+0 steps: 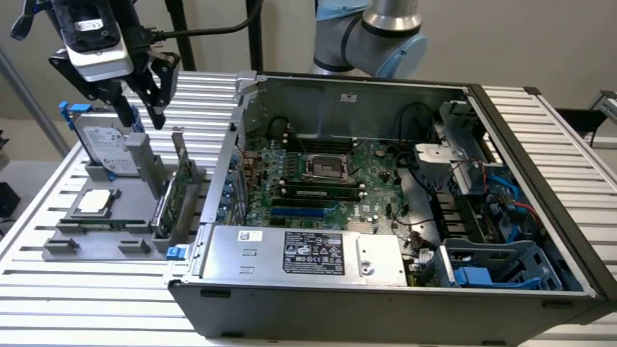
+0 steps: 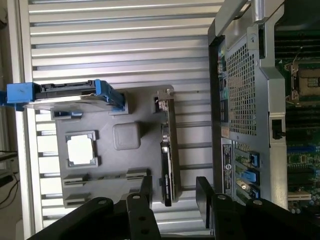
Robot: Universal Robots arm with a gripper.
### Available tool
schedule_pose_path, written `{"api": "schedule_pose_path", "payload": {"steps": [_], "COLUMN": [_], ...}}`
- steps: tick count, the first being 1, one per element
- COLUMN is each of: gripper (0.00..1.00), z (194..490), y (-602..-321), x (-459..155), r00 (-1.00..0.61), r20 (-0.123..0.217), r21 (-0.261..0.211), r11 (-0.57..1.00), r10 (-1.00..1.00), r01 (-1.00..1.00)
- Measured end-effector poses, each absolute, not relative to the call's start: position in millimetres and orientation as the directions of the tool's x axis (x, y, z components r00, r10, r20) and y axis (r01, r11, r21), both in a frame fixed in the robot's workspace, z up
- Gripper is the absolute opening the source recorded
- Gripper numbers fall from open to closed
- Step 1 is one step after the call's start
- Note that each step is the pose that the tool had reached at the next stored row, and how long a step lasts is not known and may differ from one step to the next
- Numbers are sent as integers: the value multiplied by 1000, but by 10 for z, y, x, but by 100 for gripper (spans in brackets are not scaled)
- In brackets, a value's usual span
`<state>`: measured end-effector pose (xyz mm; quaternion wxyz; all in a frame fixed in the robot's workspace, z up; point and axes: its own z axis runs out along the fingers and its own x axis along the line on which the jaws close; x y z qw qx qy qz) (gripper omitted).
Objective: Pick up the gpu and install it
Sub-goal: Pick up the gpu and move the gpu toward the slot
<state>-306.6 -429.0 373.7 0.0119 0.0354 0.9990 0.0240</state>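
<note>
Gpu [image 1: 180,189] stands on edge in gray tray [image 1: 92,249] (between hard drive [image 1: 104,148] and case [image 1: 386,311]) below spread, empty fingers [image 2: 146,192].

The gpu [image 1: 179,194] shows a green circuit board with a silver bracket. The hard drive [image 1: 104,148] is silver with blue rails. The holder tray [image 1: 92,249] is grey; the counter [image 1: 77,289] has silver ribbed stripes; the end effector [image 1: 144,119] is black.
</note>
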Motion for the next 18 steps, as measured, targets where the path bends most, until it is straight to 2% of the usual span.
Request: {"api": "schedule_pose_path", "payload": {"steps": [18], "gripper": [48], "z": [3411], "y": [-4315], "x": [-3105], "r00": [-997], "r20": [-22], "r21": [49], "r11": [996], "r10": [71], "r01": [70]}}
